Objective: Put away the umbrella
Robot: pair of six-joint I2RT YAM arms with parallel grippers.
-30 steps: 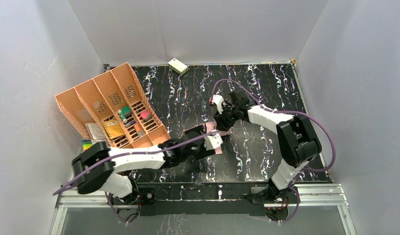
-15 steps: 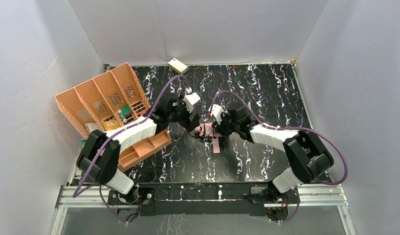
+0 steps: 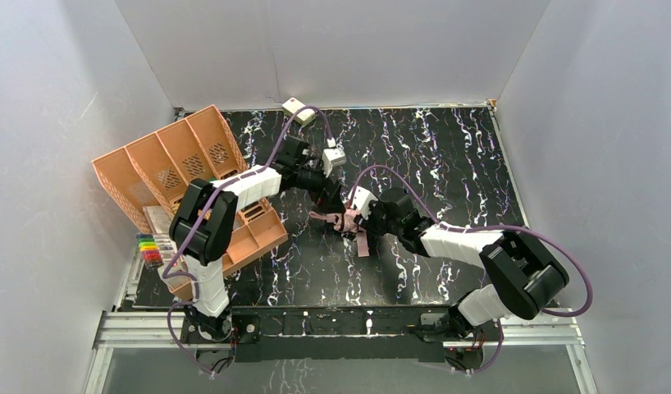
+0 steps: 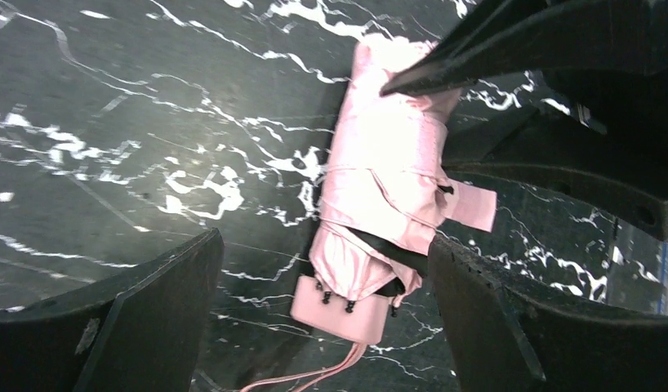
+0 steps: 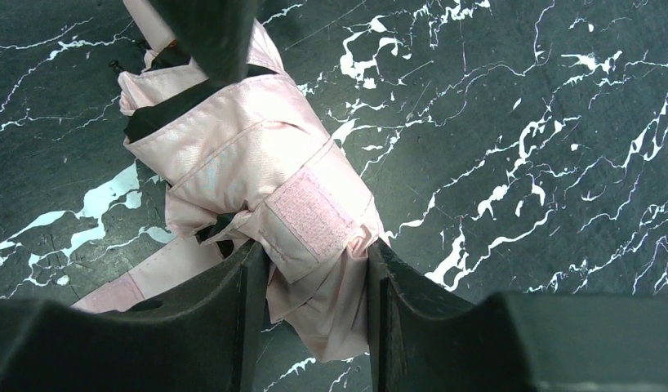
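Observation:
The umbrella (image 3: 345,220) lies folded on the black marble table, shiny pink with black showing in the folds. In the left wrist view its pink handle (image 4: 343,307) and thin strap point toward the camera. My left gripper (image 4: 322,249) is open wide, with one finger on each side of the handle end and neither touching it; in the top view the left gripper (image 3: 328,197) is just beyond the umbrella. My right gripper (image 5: 314,253) is shut on the umbrella's fabric end (image 5: 265,175), beside the velcro tab; in the top view the right gripper (image 3: 358,215) is on the umbrella's right.
An orange divided organizer (image 3: 172,160) stands tilted at the far left, with an orange tray section (image 3: 254,234) below it near my left arm. A small cream box (image 3: 298,109) sits at the back wall. Coloured items (image 3: 152,246) lie at the left edge.
My left arm swung from the front round to the far side of the umbrella. My right gripper stayed about in place, holding the umbrella.

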